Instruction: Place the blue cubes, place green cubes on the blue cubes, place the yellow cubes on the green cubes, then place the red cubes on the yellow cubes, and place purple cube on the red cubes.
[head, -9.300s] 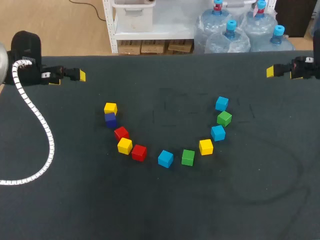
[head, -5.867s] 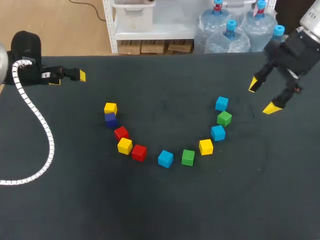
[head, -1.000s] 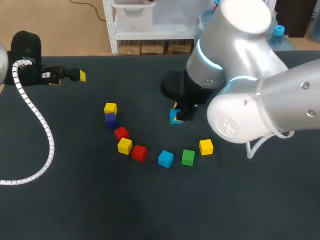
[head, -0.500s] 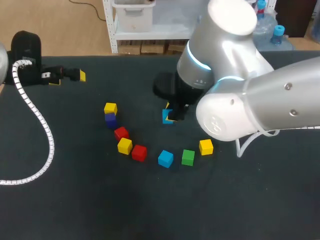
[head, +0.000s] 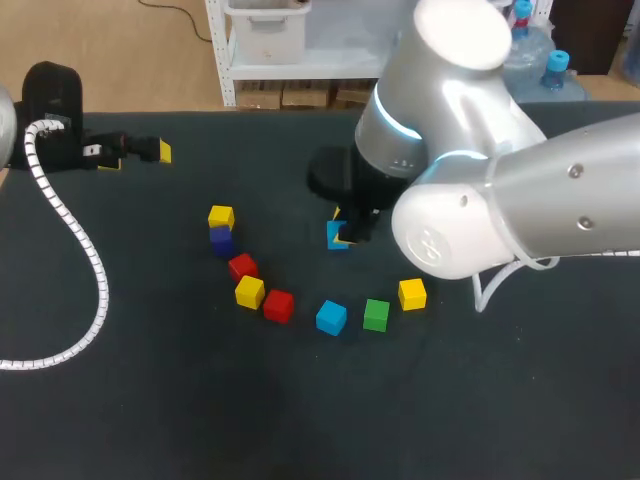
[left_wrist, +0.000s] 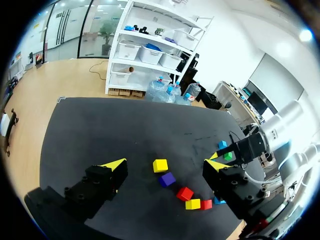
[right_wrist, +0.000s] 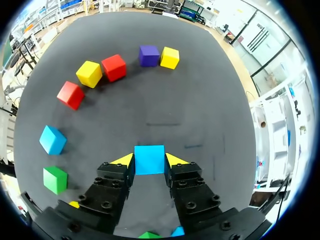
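My right gripper (head: 340, 232) is shut on a blue cube (head: 336, 235) near the table's middle; in the right wrist view that blue cube (right_wrist: 149, 159) sits squarely between the yellow fingertips (right_wrist: 175, 160). Ahead of it lie a purple cube (right_wrist: 148, 55), a yellow cube (right_wrist: 170, 57), a red cube (right_wrist: 114, 67), another yellow cube (right_wrist: 89, 73) and a second red cube (right_wrist: 70, 94). A blue cube (head: 331, 317), green cube (head: 376, 314) and yellow cube (head: 412, 293) sit nearer the front. My left gripper (head: 140, 150) stands open at the far left, empty.
The big right arm (head: 470, 170) covers the back of the right half of the table (head: 150, 400) and hides any cubes there. A white ribbed cable (head: 85, 260) trails over the table's left side.
My right gripper has carried the blue cube a little to the left, then slowed almost to rest. The left arm has not moved.
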